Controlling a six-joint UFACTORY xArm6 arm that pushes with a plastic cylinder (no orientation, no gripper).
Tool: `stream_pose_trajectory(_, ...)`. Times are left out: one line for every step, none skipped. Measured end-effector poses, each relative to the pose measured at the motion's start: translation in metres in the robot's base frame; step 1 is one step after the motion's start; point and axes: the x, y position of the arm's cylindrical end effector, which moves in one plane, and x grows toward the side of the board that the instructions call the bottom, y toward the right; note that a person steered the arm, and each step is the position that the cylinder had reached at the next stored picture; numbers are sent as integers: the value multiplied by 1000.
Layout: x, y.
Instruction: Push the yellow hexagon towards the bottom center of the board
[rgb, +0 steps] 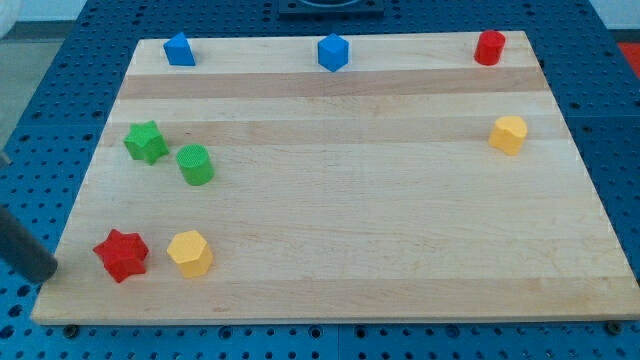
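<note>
Wooden board, pale planks with visible grain and lengthwise seams, smooth matte finish, sits on a blue perforated table with a regular grid of holes. Eight small blocks, matte plastic look, faceted. Two yellow: yellow hexagon near the view's bottom left corner, and a second yellow block, heart-shaped, near the view's right edge, upper half. Two red: red star just beside the yellow hexagon on its left, small gap between them, and a red cylinder at the view's top right corner. Two green: green star and green cylinder, close together on the view's left side, nearly touching. Two blue along the view's top edge: a blue block at top left, triangular shape, and a blue cube at top center, standing corner-forward. Center and bottom center of the board hold no blocks. My tip is the lower end of a dark rod coming in from the view's left edge, at the board's bottom left edge, left of the red star and apart from it, with the star between the tip and the yellow hexagon. No gripper on this arm, so no open or closed state to give. A dark fixture shows at the view's top edge.
</note>
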Motion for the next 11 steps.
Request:
stream_pose_trajectory(24, 27)
stream_pose_trajectory(30, 58)
stream_pose_trajectory(30, 83)
stream_pose_trajectory(30, 97)
stream_pose_trajectory(27, 105)
stream_pose_trajectory(18, 108)
stream_pose_trajectory(9, 116)
stream_pose_trajectory(1, 130)
stream_pose_trajectory(-13, 136)
stream_pose_trajectory(-26, 139)
stream_pose_trajectory(-38, 147)
